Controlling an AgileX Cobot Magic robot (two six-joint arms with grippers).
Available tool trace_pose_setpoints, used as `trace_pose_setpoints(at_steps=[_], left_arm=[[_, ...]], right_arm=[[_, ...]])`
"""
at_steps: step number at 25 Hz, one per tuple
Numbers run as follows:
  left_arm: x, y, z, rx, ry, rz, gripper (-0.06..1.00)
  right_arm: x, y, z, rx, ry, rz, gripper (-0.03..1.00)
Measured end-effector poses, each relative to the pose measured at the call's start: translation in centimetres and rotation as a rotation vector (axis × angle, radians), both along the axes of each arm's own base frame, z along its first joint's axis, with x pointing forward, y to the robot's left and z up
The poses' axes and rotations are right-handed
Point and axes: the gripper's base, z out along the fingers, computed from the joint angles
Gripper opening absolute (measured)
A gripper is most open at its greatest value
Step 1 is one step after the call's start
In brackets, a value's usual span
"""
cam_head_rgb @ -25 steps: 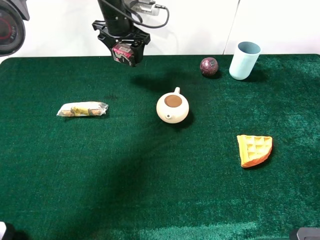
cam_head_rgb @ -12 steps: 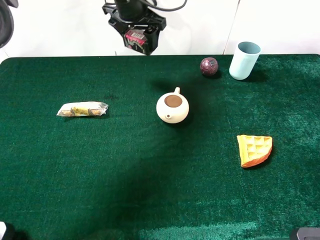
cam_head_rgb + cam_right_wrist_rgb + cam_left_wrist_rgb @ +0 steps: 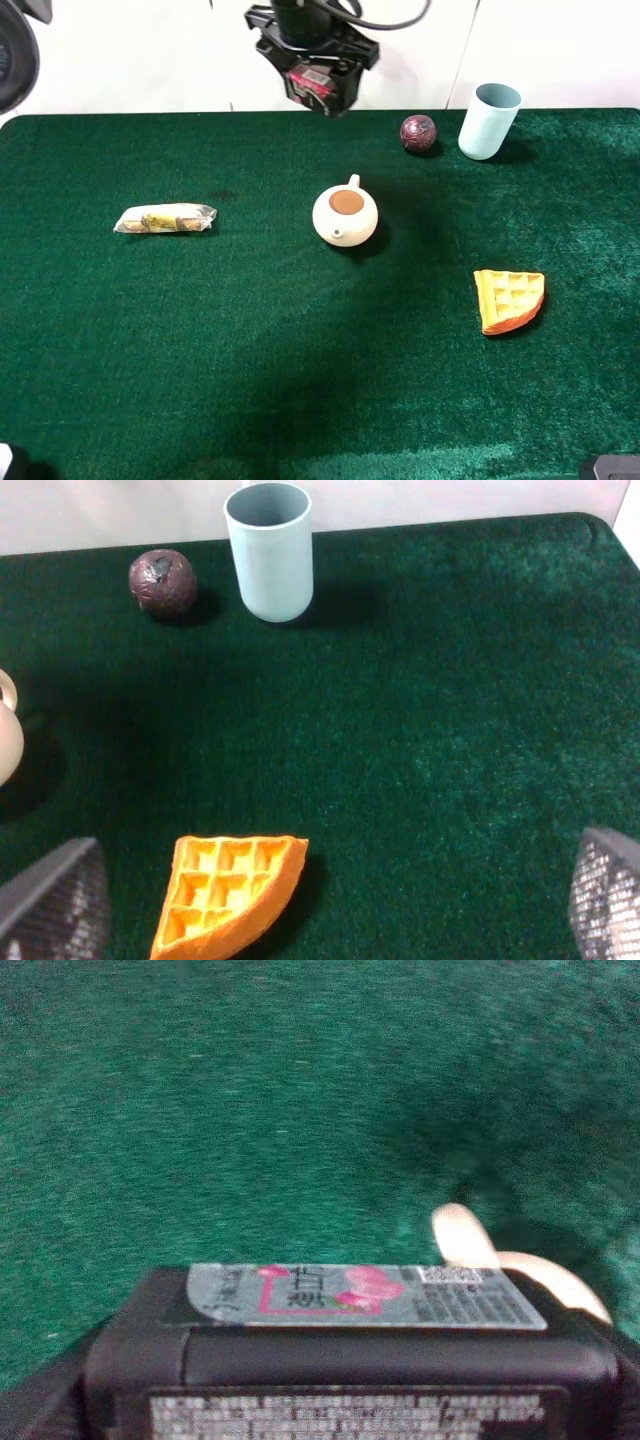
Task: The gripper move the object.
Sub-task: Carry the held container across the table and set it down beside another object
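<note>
My left gripper (image 3: 316,82) hangs high over the table's far edge, left of the dark red ball (image 3: 418,132), and is shut on the small black box (image 3: 312,80) with pink and white printing. In the left wrist view the box (image 3: 350,1355) fills the lower part, with its pink-and-white label facing the camera; the fingers show dark and blurred at its two ends. My right gripper (image 3: 325,905) is open and empty, its two mesh-padded fingers (image 3: 50,905) wide apart near the waffle (image 3: 228,888).
A cream teapot (image 3: 345,214) stands mid-table, below and in front of the held box. A clear-wrapped yellow snack bar (image 3: 165,218) lies at the left. A pale blue cup (image 3: 489,120) stands at the back right beside the ball. An orange waffle (image 3: 509,299) lies at the right.
My left gripper has carried the black box to the right along the table's far edge, from left of the teapot to roughly above and behind it. Nothing else has moved.
</note>
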Motion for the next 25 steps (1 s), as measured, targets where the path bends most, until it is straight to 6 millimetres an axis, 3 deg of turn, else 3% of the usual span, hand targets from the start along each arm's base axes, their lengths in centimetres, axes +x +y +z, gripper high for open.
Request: trace_pose_setpoints(at_steps=[14, 25], left_arm=[[-5.0, -6.4, 0.2, -0.035, -0.023, -0.136, 0.79], [-6.8, -10.3, -1.0, -0.121, -0.106, -0.206, 0.79]], right_arm=[[0.0, 0.0, 0.0, 0.000, 0.000, 0.000, 0.69], [0.0, 0.0, 0.0, 0.000, 0.000, 0.000, 0.69]])
